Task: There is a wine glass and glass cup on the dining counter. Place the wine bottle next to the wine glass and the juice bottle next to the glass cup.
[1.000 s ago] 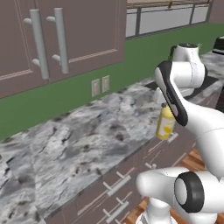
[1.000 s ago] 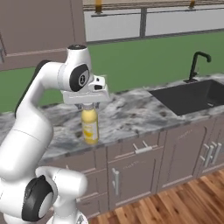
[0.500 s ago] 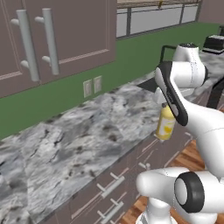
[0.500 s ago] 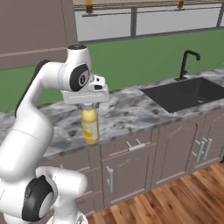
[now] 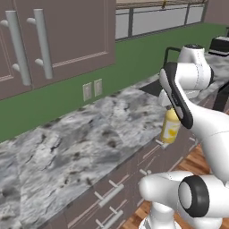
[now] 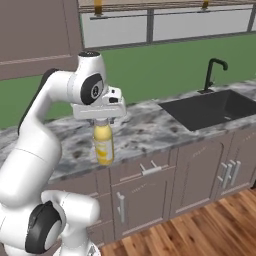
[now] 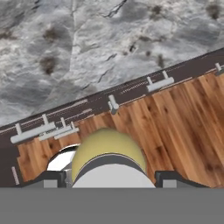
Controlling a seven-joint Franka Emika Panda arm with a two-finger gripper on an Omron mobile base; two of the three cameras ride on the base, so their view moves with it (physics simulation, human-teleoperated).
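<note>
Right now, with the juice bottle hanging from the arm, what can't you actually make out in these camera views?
- Juice bottle cap: right base view, hidden inside the gripper.
- Same bottle, left base view: the arm's dark link covers its top.
- Fingers: hand view, lower parts hidden by the gripper body at the bottom edge.
- Bottle label: too small and blurred to read in both base views.
- Sink: right base view, cut off by the right edge.

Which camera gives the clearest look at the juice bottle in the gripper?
The right base view: the juice bottle hangs upright under the gripper, its whole side in sight. In the left base view the arm covers its top. The hand view looks down on it from above, showing just its cap and rounded shoulder.
</note>
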